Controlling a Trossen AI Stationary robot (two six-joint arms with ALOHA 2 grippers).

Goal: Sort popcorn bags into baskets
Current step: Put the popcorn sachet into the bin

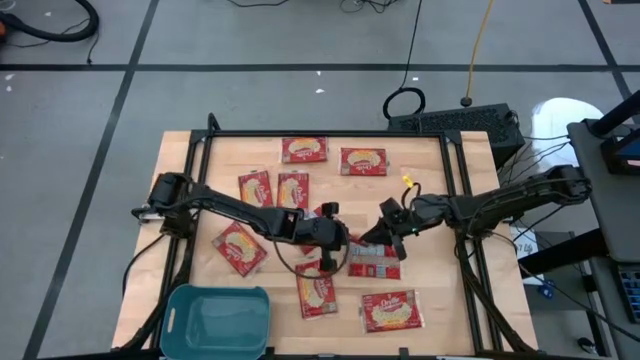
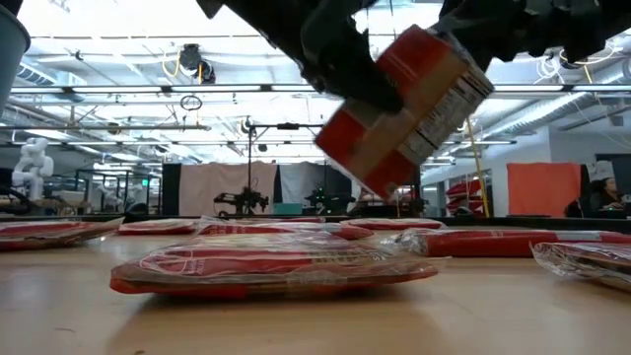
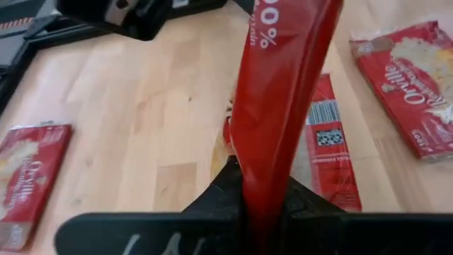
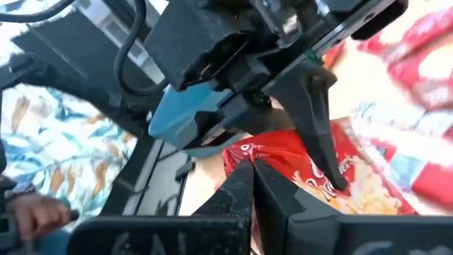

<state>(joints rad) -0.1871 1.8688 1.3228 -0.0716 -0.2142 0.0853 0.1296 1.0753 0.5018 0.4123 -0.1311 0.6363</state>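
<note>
Big robot lab, bright ceiling lights (image 2: 197, 61), white robot (image 2: 32, 163) far back, grey floor (image 1: 300, 100) with cables (image 1: 405, 100), wooden counter (image 1: 440, 300)

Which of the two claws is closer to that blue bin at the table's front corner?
Left. The left gripper holds a raised popcorn bag mid-table, diagonally off the teal bin. The right gripper, gripping that bag too, sits just beyond, farther away.

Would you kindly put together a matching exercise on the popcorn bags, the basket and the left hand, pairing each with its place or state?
1. lifted popcorn bag
2. teal basket
3. left hand
4. foreground popcorn bag in the low view

a. lying flat on the table
b. shut on a red bag
c. tilted in the air
d. standing at a table corner

Pairs: 1-c, 2-d, 3-b, 4-a
</note>
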